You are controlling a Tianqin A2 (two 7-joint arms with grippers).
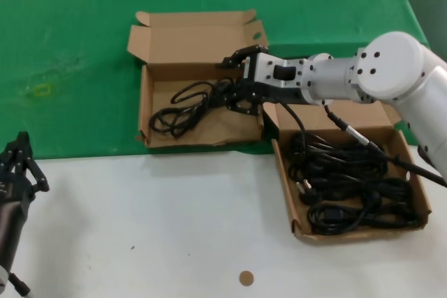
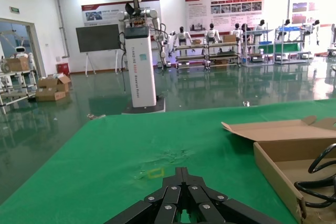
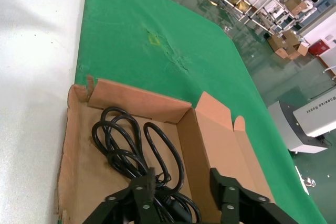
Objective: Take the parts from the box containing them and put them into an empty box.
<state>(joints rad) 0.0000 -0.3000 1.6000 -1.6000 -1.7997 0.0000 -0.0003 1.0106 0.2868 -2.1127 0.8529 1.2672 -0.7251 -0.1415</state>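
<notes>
Over squarer box (image 1: pixel 150 106), right gripper (image 1: pixel 234 82) open, cord (image 1: pixel 185 106) beneath

The left gripper (image 2: pixel 181 203) has its fingers closed together over the white part of the table. Near it stands a brown box (image 2: pixel 273 166) with a black cord (image 2: pixel 320 182) inside.

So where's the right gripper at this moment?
In the head view the right gripper hangs open over the right end of the squarer box on the green cloth, above the single power cord lying in it.
</notes>
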